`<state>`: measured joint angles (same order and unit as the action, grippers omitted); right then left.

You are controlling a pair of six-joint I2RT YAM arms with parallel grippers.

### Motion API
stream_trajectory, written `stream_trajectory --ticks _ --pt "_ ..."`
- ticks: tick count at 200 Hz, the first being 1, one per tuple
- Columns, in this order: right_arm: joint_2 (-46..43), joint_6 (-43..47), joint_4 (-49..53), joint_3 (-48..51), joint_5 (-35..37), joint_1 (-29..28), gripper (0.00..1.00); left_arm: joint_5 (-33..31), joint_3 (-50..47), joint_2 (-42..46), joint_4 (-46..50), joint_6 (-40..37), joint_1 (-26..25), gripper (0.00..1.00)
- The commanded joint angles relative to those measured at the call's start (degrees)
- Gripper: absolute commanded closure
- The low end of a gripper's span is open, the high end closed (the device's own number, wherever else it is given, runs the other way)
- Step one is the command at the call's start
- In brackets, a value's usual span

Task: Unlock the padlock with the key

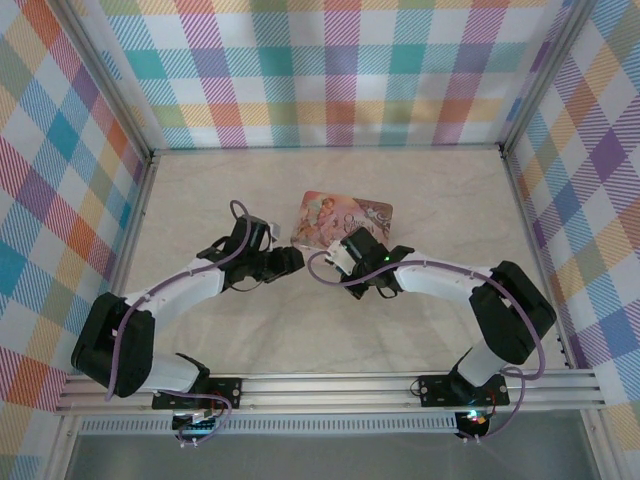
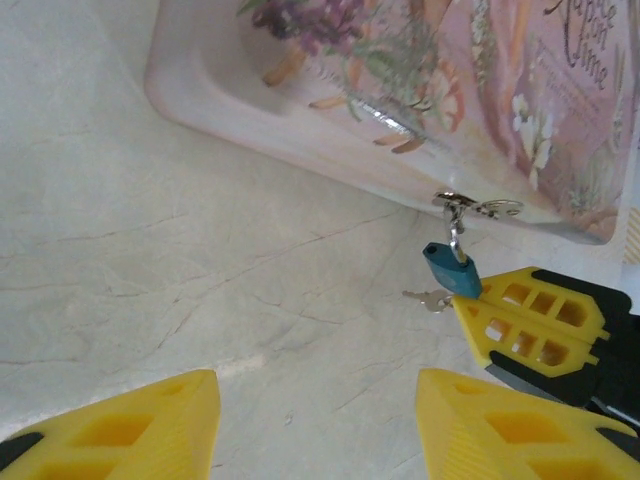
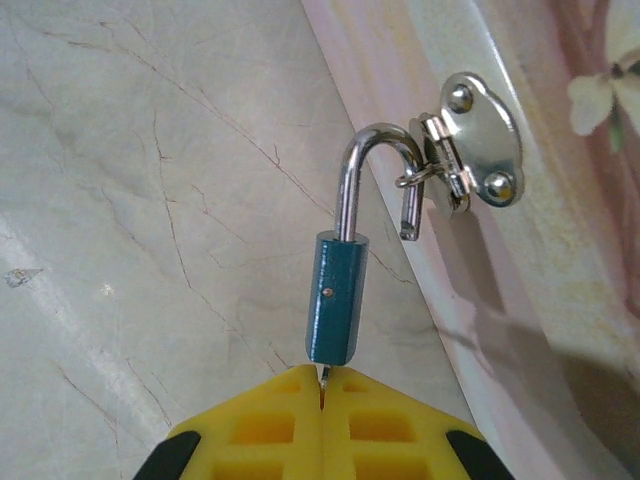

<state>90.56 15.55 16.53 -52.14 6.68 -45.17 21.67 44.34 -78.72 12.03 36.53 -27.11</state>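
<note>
Teal metal padlock (image 3: 335, 295) hangs from the silver hasp (image 3: 480, 140) of a pink floral tin box (image 2: 300, 110) near the table's centre, its shackle (image 3: 370, 140) apparently sprung. Right jaws pinch tight on the small silver key (image 3: 323, 374) in its base; left jaws stand half-open and empty. Only unhooking looks left to do.

Both arms reach forward from their bases and bend inward at the elbows, bringing the two wrists close together just in front of the box's (image 1: 335, 212) near edge. The left gripper (image 1: 287, 262) sits off the box's near left corner, its fingers (image 2: 130, 425) spread apart with nothing between them. The right gripper (image 3: 322, 385) hangs just before the near edge, fingertips pressed together on the key (image 3: 323, 373).
</note>
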Motion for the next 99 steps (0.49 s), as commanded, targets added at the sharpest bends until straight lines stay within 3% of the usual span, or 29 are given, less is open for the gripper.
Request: stream_trajectory --ticks 1,99 --pt "-0.4 1.69 0.15 0.29 -0.5 -0.71 1.0 1.58 -0.9 0.47 -0.08 -1.14 -0.22 0.46" --pt "0.37 3.59 0.3 0.44 1.22 -1.9 1.0 5.81 -2.46 -0.34 2.63 -4.64 -0.4 0.44"
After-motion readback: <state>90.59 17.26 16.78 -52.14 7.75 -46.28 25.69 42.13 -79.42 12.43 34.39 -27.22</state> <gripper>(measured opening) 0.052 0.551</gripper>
